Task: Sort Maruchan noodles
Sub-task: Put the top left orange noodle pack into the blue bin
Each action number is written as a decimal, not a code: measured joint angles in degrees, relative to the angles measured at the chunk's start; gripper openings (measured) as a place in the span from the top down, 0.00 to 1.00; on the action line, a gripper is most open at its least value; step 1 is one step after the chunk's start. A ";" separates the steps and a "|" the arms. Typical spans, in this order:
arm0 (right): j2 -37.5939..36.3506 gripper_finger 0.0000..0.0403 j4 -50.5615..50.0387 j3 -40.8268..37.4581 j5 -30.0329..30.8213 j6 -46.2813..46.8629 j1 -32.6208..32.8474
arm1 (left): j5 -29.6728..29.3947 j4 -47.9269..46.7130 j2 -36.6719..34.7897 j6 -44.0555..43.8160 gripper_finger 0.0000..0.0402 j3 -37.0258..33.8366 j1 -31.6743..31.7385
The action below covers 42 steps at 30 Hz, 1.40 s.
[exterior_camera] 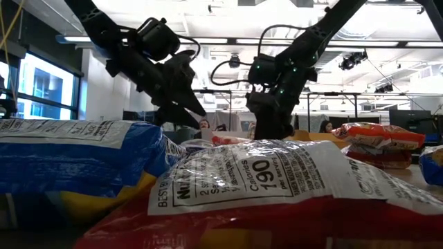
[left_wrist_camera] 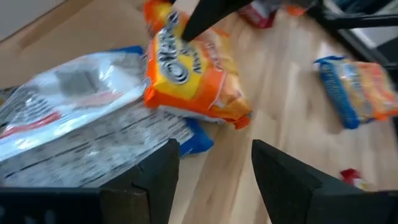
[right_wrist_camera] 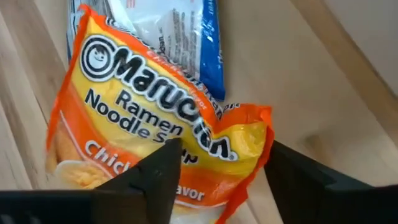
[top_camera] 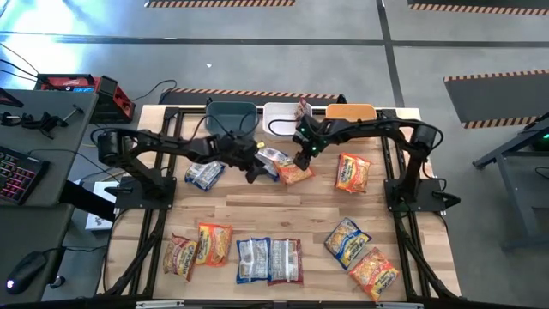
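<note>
A pale wooden tabletop (top_camera: pixel 292 215) with a black frame stands on a grey floor (top_camera: pixel 257 51) marked with striped hazard tape (top_camera: pixel 493 79). Along the tabletop's far edge sit three bins in a row: a dark-blue bin (top_camera: pixel 230 113), a white bin (top_camera: pixel 279 116) and an orange bin (top_camera: pixel 350 111). To the left is a dark desk (top_camera: pixel 34 146) carrying a keyboard with glowing keys (top_camera: pixel 15 176) and a mouse (top_camera: pixel 24 269), with a red-and-black device (top_camera: pixel 86 88) behind the desk; in the level view, bright ceiling lights (exterior_camera: pixel 228 14) and a tall window (exterior_camera: pixel 45 86) show beyond.
</note>
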 joint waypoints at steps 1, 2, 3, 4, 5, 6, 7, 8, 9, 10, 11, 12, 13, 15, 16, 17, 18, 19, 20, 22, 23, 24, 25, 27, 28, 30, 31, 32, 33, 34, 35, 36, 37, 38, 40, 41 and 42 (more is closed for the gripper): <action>0.41 0.55 0.64 0.00 -0.36 -0.42 0.11 | 1.90 0.30 0.00 0.04 0.54 0.03 0.61; 0.77 0.59 1.23 0.00 -0.92 -0.61 0.28 | 3.82 0.27 0.00 -0.02 0.54 0.21 1.23; 0.93 0.64 1.83 0.00 -1.39 -0.72 0.41 | 5.56 0.05 0.00 -0.05 0.54 0.54 1.80; 1.13 0.69 2.40 0.00 -1.63 -0.75 0.65 | 7.11 -0.40 0.00 -0.05 0.54 1.02 2.25; 1.24 0.74 3.06 0.02 -1.76 -0.86 0.90 | 8.49 -0.47 0.00 -0.05 0.54 1.43 2.63; 1.28 0.79 3.53 0.02 -1.67 -1.06 1.20 | 9.32 -0.81 -0.02 -0.07 0.54 1.85 2.89; 1.28 0.85 3.87 0.02 -1.64 -1.75 1.44 | 9.71 -1.52 -0.02 -0.08 0.54 2.33 3.14; 1.28 0.90 4.31 0.02 -1.34 -2.38 1.71 | 9.78 -2.51 -0.02 -0.07 0.54 2.92 3.24; 1.28 0.94 4.84 0.02 -1.31 -3.23 1.96 | 9.80 -3.66 -0.02 -0.07 0.53 3.66 3.49; 1.25 0.97 5.24 0.02 -1.04 -4.17 2.25 | 9.77 -4.85 -0.02 -0.06 0.53 4.48 3.68; 1.22 0.98 5.61 0.02 -0.48 -5.21 2.67 | 9.60 -6.21 -0.02 0.14 0.52 5.36 3.89; 1.19 0.97 5.99 0.02 0.33 -6.34 3.11 | 9.06 -7.84 -0.02 0.84 0.52 6.16 4.07; 1.03 0.96 6.11 0.01 1.03 -7.51 3.50 | 8.75 -9.75 -0.02 1.59 0.51 6.95 4.26; 0.52 0.95 6.05 0.00 2.65 -9.73 4.40 | 8.58 -13.35 -0.02 3.59 0.49 8.60 4.75; 0.24 0.96 6.07 0.00 3.52 -10.71 4.88 | 8.57 -14.86 -0.02 4.66 0.48 9.55 5.00; -0.13 0.97 6.01 -0.02 4.37 -11.31 5.28 | 8.58 -16.14 -0.03 5.92 0.47 10.44 5.20; -0.66 0.99 6.02 -0.04 5.21 -12.02 5.63 | 8.60 -17.32 -0.07 7.14 0.46 11.10 5.35; -1.15 0.99 6.26 -0.04 6.14 -12.84 6.07 | 8.62 -18.41 -0.07 8.46 0.45 11.63 5.36; -1.79 0.99 6.50 -0.04 6.83 -13.70 6.42 | 8.64 -19.46 -0.07 10.19 0.45 12.09 5.36; -2.92 0.99 7.02 -0.04 7.16 -15.89 7.19 | 8.76 -20.80 -0.07 13.20 0.45 12.99 5.20; -3.42 0.99 7.40 -0.04 7.25 -16.95 7.57 | 9.06 -21.15 -0.07 14.06 0.45 13.33 5.00; -3.84 1.00 7.68 -0.04 7.61 -18.01 8.00 | 9.66 -21.47 -0.07 14.80 0.45 13.58 4.80; -4.34 1.00 7.96 -0.04 8.34 -18.93 8.57 | 10.36 -21.50 -0.07 15.42 0.45 13.73 4.63; -5.10 1.00 8.53 -0.04 9.86 -21.00 9.82 | 11.35 -21.50 -0.07 15.88 0.45 14.02 4.22; -5.49 1.00 8.68 -0.04 10.27 -21.78 10.32 | 11.71 -21.45 -0.07 15.87 0.45 14.16 3.99; -5.76 1.00 9.55 -0.04 11.48 -23.08 11.41 | 11.59 -21.24 -0.07 15.33 0.45 14.23 3.55; -5.88 1.00 9.76 -0.04 11.79 -23.45 11.76 | 11.33 -21.07 -0.06 14.53 0.45 14.23 3.35; -6.01 1.00 9.70 -0.04 12.27 -23.58 12.08 | 10.99 -21.00 -0.05 13.86 0.45 14.23 3.17; -6.08 1.00 10.13 -0.04 12.60 -23.72 12.39 | 10.13 -21.04 -0.07 13.36 0.45 14.25 2.94; -6.08 1.00 10.70 -0.04 12.92 -23.93 12.74 | 8.55 -21.23 -0.06 13.06 0.44 14.25 2.71; -6.08 1.00 11.08 -0.04 13.41 -24.05 13.00 | 7.00 -21.61 -0.04 13.02 0.44 14.25 2.43; -6.19 1.00 11.14 -0.04 13.88 -24.14 13.24 | 5.46 -21.97 -0.06 12.98 0.44 14.25 2.22; -6.29 1.00 11.31 -0.04 14.13 -24.54 13.45 | 4.45 -22.35 -0.04 12.96 0.44 14.25 2.05; -6.37 1.00 11.81 -0.04 14.16 -24.88 13.62 | 4.29 -22.72 -0.04 12.95 0.43 14.25 2.00; -6.48 1.00 12.91 -0.04 14.15 -25.02 13.93 | 4.38 -23.03 -0.04 12.32 0.42 14.25 1.71; -6.63 1.00 13.05 -0.04 14.14 -25.16 13.95 | 4.38 -23.18 -0.04 11.78 0.41 14.25 1.48; -6.74 1.00 13.35 -0.04 14.13 -25.50 13.95 | 4.41 -23.35 -0.04 11.56 0.41 14.25 1.22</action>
